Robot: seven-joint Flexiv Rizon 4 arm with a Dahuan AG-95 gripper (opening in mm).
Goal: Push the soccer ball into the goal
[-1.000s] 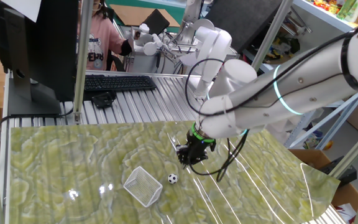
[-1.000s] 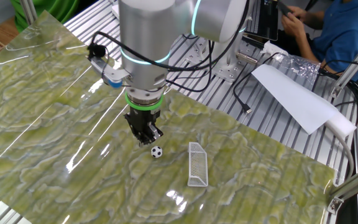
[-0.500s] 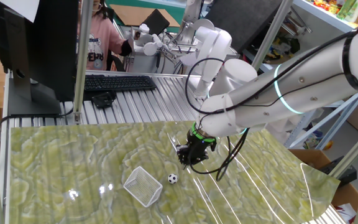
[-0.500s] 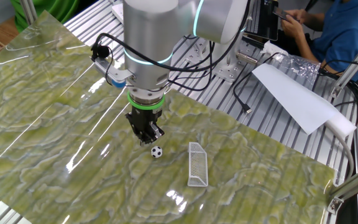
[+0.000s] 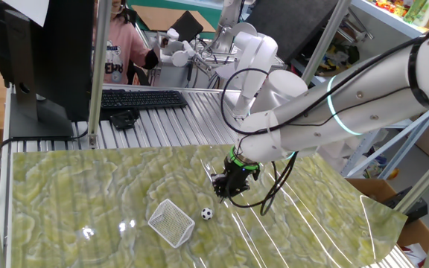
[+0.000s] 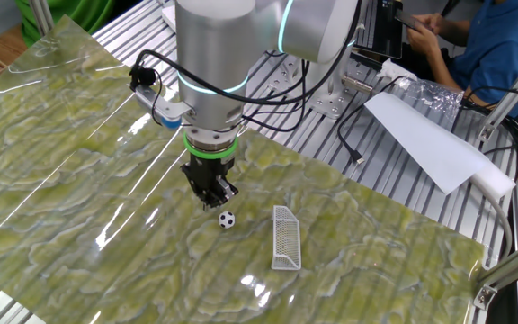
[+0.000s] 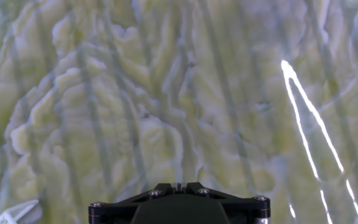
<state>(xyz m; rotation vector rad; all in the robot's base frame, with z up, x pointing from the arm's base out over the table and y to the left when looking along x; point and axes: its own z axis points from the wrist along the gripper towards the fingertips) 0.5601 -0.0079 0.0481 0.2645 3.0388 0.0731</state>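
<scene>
Gripper [image 6: 216, 202]: fingers pressed together, holding nothing, hanging just behind the soccer ball [image 6: 227, 220]. Ball is lying on the tabletop [image 6: 61, 162], near the goal [image 6: 285, 238]. Pending: a sideways nudge toward the goal's mouth.

- Table is slatted metal [image 5: 199, 123] with a glossy green marbled sheet [image 5: 65, 193] on top, glare streaks lower right.
- Upper left: dark monitor [image 5: 47, 52], black keyboard [image 5: 141, 98].
- Other fixed view, upper right: white paper sheet [image 6: 421, 139].
</scene>
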